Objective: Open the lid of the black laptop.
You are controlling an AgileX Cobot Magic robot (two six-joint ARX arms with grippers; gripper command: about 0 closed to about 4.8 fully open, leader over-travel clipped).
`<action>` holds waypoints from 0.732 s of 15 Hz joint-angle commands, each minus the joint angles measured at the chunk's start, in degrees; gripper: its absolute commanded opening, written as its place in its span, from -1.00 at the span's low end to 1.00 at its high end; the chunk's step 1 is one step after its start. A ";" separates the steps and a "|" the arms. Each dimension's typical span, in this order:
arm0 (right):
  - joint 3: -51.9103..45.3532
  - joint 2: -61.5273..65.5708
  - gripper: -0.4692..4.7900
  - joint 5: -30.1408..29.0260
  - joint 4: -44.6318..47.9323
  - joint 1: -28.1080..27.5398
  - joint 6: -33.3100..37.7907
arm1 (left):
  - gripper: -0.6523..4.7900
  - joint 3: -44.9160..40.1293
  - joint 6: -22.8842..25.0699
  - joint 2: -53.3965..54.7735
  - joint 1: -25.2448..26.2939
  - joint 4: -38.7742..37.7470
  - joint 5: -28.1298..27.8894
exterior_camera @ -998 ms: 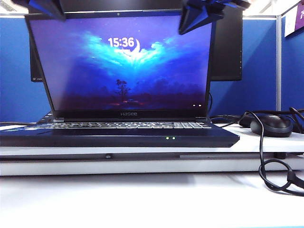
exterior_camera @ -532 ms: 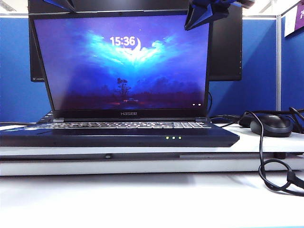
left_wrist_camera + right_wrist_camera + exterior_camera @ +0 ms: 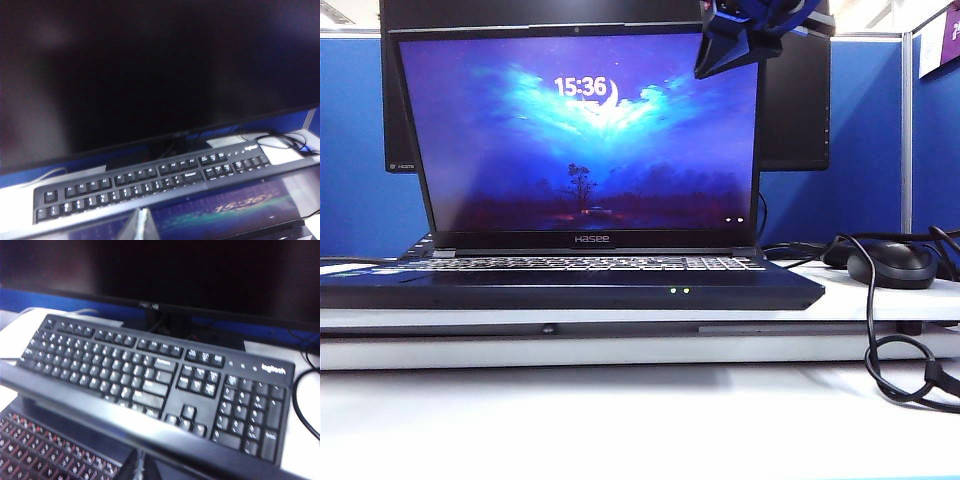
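Note:
The black laptop point(image 3: 570, 285) stands on a white shelf with its lid point(image 3: 580, 130) raised nearly upright and the screen lit, showing 15:36. My right gripper point(image 3: 725, 50) hangs at the lid's upper right corner, in front of the screen. In the right wrist view its fingertips point(image 3: 141, 466) are pressed together just before the lid's top edge point(image 3: 100, 415), with red-lit laptop keys point(image 3: 40, 450) below. My left gripper point(image 3: 140, 225) is out of the exterior view. Its wrist view shows it shut above the screen point(image 3: 240, 210), holding nothing.
Behind the laptop lie a black Logitech keyboard point(image 3: 160, 375) and a dark ASUS monitor point(image 3: 795, 110). A black mouse point(image 3: 892, 265) sits to the right, its cable point(image 3: 875, 350) looping down over the shelf edge. Blue partition walls point(image 3: 865, 140) close the back.
The lid has tipped further back to a steeper angle. My left gripper has risen out of the exterior view. My right gripper has stayed near the lid's upper right corner.

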 commanded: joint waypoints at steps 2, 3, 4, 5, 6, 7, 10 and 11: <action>1.53 -0.15 -0.83 1.57 7.02 -1.03 0.11 | -0.77 0.15 1.27 0.31 0.02 -3.17 1.57; 2.05 -0.15 -0.83 1.57 6.88 -1.05 0.11 | -0.77 0.15 1.09 0.39 0.02 -3.43 1.53; 2.16 -0.15 -0.83 1.57 7.48 -1.05 0.11 | -0.77 0.15 1.29 0.39 0.02 -3.54 1.51; 2.19 -0.15 -0.83 1.57 7.58 -1.07 0.11 | -0.77 0.15 1.38 0.68 0.02 -3.52 1.01; 2.16 -0.15 -0.83 1.29 7.37 -1.07 0.11 | -0.77 0.15 1.90 1.88 0.04 -2.49 0.02; 2.19 -0.17 -0.83 0.39 7.37 -1.07 0.11 | -0.77 0.15 3.10 3.02 0.04 -1.77 0.00; 2.19 -0.17 -0.83 0.44 7.13 -1.07 0.04 | -0.77 0.15 4.09 6.19 0.04 2.34 -2.71; 2.19 -0.17 -0.83 0.46 7.13 -1.07 -0.83 | -0.77 0.15 4.44 6.38 0.31 3.54 -3.67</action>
